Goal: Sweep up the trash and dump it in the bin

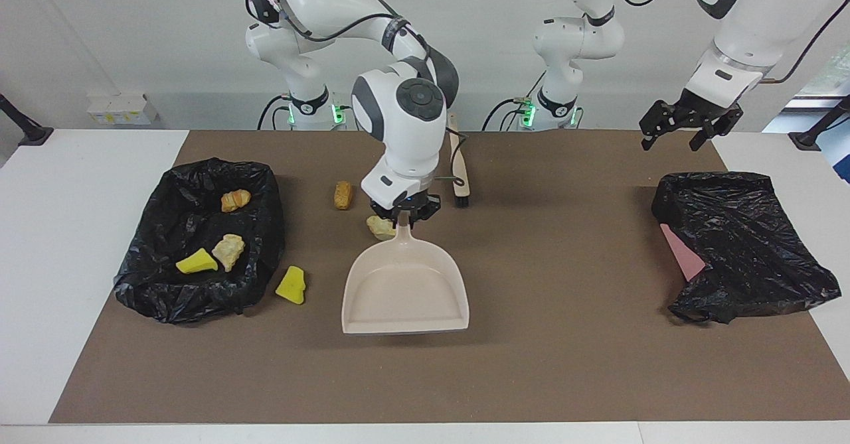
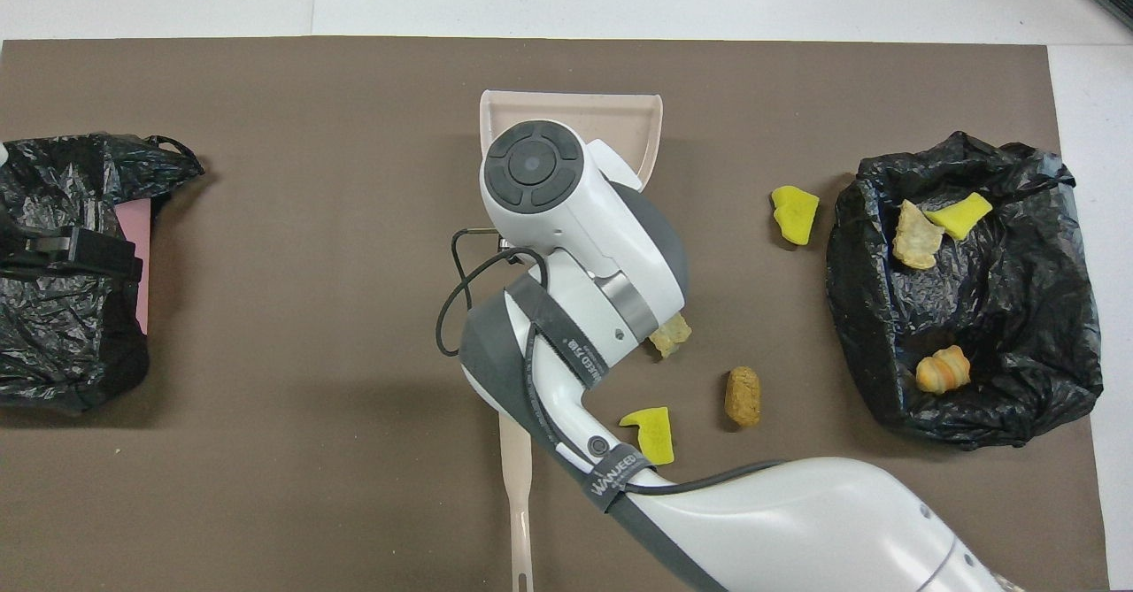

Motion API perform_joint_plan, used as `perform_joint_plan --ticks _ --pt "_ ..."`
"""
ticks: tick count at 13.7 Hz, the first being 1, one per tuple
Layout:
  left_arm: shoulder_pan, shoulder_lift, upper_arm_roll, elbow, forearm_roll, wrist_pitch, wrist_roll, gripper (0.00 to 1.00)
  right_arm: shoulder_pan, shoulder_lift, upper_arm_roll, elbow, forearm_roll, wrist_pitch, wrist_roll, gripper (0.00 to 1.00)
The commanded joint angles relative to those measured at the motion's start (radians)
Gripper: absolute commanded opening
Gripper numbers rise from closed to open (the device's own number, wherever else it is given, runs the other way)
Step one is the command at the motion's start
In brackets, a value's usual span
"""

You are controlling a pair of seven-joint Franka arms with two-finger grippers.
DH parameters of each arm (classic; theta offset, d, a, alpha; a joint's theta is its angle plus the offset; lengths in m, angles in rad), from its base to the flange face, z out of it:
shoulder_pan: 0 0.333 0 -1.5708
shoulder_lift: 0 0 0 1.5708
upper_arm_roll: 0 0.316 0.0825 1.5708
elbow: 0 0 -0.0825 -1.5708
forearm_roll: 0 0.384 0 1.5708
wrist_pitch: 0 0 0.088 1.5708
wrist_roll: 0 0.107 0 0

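Note:
My right gripper point(image 1: 403, 216) is shut on the handle of the empty pale pink dustpan point(image 1: 405, 291), low over the middle of the mat, mouth turned away from the robots. The bin, a black bag-lined box point(image 1: 149, 268) at the right arm's end, holds a yellow wedge point(image 1: 196, 262), a beige lump point(image 1: 228, 250) and an orange striped lump point(image 1: 235, 200). Trash on the mat: a yellow piece point(image 1: 291, 286) beside the bin, an orange-brown lump point(image 1: 342, 194), a beige lump point(image 1: 381, 227) by the dustpan handle, another yellow piece point(image 2: 651, 434). My left gripper point(image 1: 674, 140) hangs open and waits.
The brush point(image 2: 516, 486) lies on the mat close to the robots, partly covered by the right arm. A second black bag point(image 1: 750, 251) with a flat pink sheet point(image 1: 682, 251) lies at the left arm's end, under the left gripper.

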Motion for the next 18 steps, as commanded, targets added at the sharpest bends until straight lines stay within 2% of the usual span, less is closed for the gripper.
perform_joint_plan --ticks 1,6,14,15,18 --pt "0.001 -0.021 0.008 -0.018 0.019 0.000 0.002 1.00 -0.001 0.052 0.001 0.061 0.067 0.031 0.010 0.00" --pt "0.001 -0.021 0.009 -0.018 0.019 0.000 0.002 1.00 0.028 0.102 0.017 0.061 0.070 0.054 -0.004 0.00" --pt "-0.010 -0.019 0.008 -0.016 0.015 0.008 -0.001 1.00 0.036 0.099 0.017 0.034 0.077 0.024 -0.069 0.00" --pt "-0.013 -0.018 0.008 -0.013 0.015 0.008 -0.004 1.00 0.035 0.101 0.017 0.035 0.075 0.008 -0.074 0.01" --pt "-0.016 -0.025 0.001 -0.009 0.014 0.006 0.005 1.00 0.034 0.103 0.017 0.035 0.070 0.008 -0.082 0.15"
